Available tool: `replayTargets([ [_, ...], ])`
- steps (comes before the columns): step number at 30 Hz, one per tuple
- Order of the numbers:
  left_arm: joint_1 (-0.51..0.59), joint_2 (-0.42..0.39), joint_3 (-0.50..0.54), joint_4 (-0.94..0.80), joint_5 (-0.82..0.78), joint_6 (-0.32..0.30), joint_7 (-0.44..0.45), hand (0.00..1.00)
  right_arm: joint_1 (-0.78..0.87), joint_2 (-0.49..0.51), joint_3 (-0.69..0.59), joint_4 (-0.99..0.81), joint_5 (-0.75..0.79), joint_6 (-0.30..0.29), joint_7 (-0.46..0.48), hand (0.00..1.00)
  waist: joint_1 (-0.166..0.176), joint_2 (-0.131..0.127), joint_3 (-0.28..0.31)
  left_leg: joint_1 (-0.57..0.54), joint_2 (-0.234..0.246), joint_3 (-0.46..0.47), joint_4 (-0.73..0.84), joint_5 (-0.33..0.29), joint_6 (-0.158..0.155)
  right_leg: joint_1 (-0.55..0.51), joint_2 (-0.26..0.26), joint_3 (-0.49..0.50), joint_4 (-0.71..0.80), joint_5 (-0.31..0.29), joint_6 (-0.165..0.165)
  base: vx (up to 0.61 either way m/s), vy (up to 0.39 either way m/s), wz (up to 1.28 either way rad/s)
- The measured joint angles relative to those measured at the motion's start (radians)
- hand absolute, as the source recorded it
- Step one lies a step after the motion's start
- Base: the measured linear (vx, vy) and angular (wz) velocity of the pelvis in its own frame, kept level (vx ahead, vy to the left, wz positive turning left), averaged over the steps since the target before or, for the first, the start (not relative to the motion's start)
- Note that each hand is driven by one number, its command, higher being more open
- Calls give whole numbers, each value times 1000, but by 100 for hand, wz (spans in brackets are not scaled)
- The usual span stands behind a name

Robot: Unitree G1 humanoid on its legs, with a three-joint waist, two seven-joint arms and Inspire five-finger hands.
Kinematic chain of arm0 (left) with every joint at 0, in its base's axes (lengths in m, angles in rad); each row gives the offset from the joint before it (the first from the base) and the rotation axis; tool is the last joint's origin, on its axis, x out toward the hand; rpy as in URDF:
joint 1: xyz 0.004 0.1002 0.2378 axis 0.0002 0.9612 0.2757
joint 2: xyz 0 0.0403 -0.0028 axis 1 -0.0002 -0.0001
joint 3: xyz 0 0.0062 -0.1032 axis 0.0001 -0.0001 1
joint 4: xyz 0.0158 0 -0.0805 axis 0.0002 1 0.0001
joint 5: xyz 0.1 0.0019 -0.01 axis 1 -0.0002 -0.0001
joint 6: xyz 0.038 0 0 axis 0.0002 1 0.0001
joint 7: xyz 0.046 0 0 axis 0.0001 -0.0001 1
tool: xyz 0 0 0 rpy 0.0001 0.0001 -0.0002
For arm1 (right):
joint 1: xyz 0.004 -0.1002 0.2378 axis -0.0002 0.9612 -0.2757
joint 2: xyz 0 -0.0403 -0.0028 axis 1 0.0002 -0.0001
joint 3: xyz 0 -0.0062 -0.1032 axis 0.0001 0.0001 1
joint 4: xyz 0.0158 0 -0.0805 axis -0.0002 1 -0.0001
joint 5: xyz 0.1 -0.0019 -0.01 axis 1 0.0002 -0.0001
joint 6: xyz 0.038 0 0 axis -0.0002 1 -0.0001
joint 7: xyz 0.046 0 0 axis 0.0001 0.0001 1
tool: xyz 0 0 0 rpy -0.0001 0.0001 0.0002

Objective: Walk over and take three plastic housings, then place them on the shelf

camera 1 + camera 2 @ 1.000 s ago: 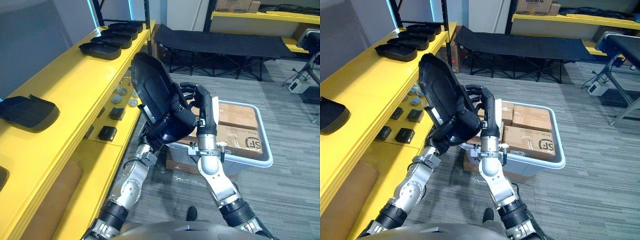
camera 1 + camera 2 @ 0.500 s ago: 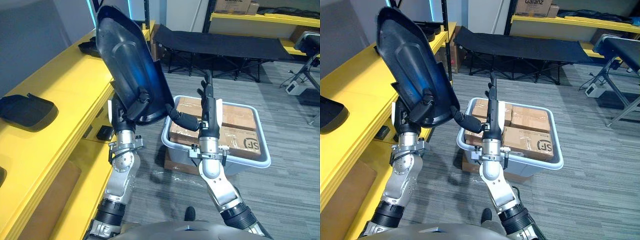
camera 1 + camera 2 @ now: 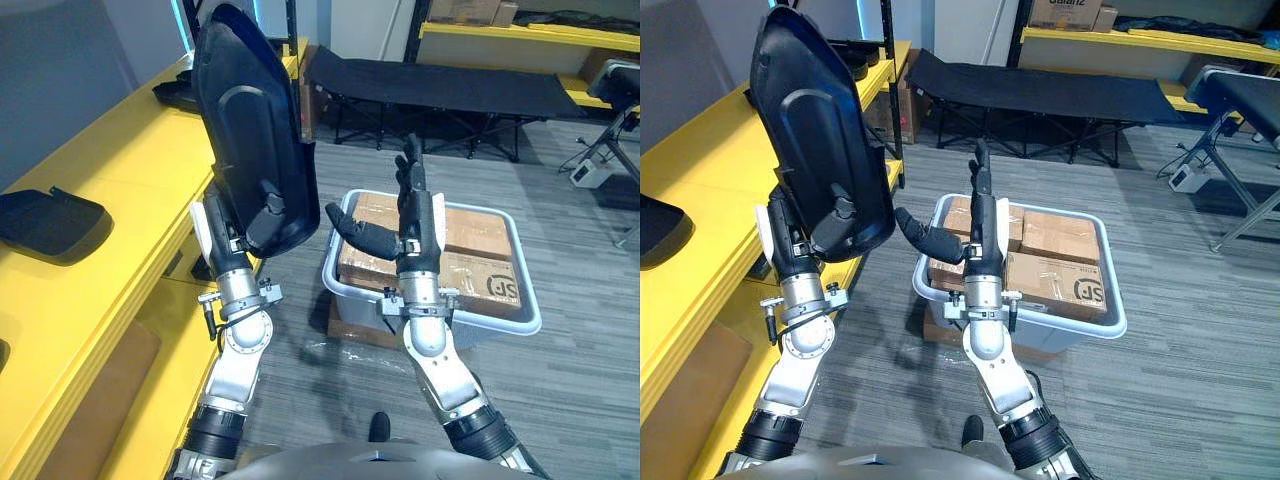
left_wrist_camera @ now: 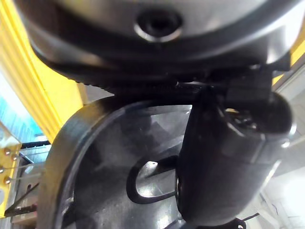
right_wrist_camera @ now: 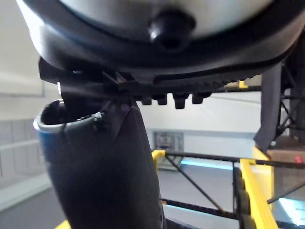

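Housing (image 3: 250, 130) raised upright, right hand (image 3: 413, 225) seemingly off

Yellow shelf top (image 3: 130, 170), left of frame: a bare stretch lies between one dark housing (image 3: 50, 222) at the left edge and a row of housings (image 3: 178, 92) at upper left. A hand could pass there from the aisle side.

In the way: the big housing (image 3: 250, 130), upright in the left hand (image 3: 222, 240), standing just over the shelf's front edge.

Centre right: the grey bin (image 3: 530, 322) of cardboard boxes (image 3: 480, 265) sits below the right hand (image 3: 410, 215), whose fingers are straight and pointing up.

Grey floor (image 3: 580, 400), lower right: open.
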Motion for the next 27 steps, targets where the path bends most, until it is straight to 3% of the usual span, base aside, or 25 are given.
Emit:
replayTargets([
  [3,1,1,20,26,-1,0,18,0,48,3,-22,-50,32,-11,-2,100,2,0,0,-2,0,7,-1,-1,1,-7,0,6,0,0,0,0,0,-6],
  [7,57,-3,69,83,-58,-4,38,0,168,31,-144,-84,77,-15,-1,100,-6,2,1,1,-1,24,-1,-8,2,-11,1,22,0,1,2,9,16,-11],
  [10,125,-25,120,82,-176,-55,37,0,260,31,-241,-72,24,100,3,100,-22,5,3,-1,-1,26,-2,-11,3,-15,0,23,0,1,2,6,11,-1],
  [12,153,-46,151,73,-242,-98,38,0,317,30,-278,-37,34,146,24,100,-26,11,9,-6,-1,26,-3,-11,3,-18,0,24,0,1,2,0,0,0],
  [19,193,-57,174,-34,-277,-199,38,0,345,31,-261,36,83,188,79,100,-17,21,17,-10,-2,12,1,-12,5,-9,-4,7,0,1,2,-9,6,5],
  [27,234,-61,185,-260,-264,-220,36,0,251,33,-182,120,140,189,132,100,30,17,21,-48,-14,-93,0,5,13,23,-17,-94,0,-25,4,-22,1,38],
])
